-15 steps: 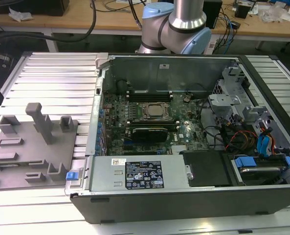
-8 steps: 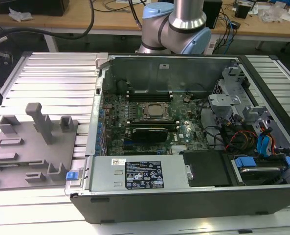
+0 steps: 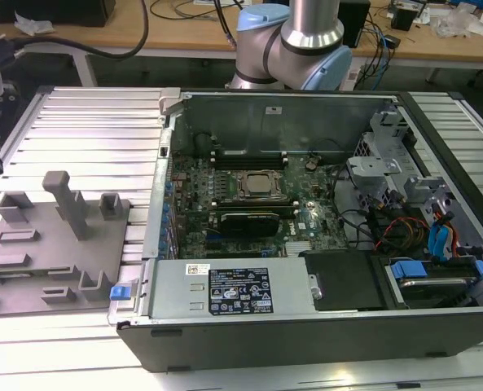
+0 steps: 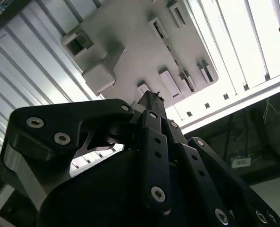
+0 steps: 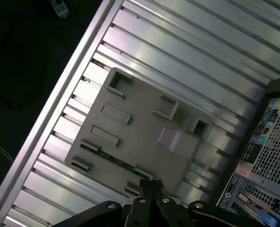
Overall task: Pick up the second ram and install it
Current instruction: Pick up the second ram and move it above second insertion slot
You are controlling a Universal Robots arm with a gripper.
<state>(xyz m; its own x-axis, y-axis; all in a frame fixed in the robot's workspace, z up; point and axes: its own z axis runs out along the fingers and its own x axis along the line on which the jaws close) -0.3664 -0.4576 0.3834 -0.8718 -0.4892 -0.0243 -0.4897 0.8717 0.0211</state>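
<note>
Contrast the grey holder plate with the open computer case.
The holder plate is light grey and low, with raised pockets and one post; the computer case is a dark, deep box. The plate carries a thin green ram strip; the case holds a motherboard and cables. Both sit on the ribbed metal table.

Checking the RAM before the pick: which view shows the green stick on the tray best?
The first wrist view: the second ram lies along the grey tray as a green strip. The second wrist view gives a thin dark line, likely its edge; in the exterior view it is too small to tell.
</note>
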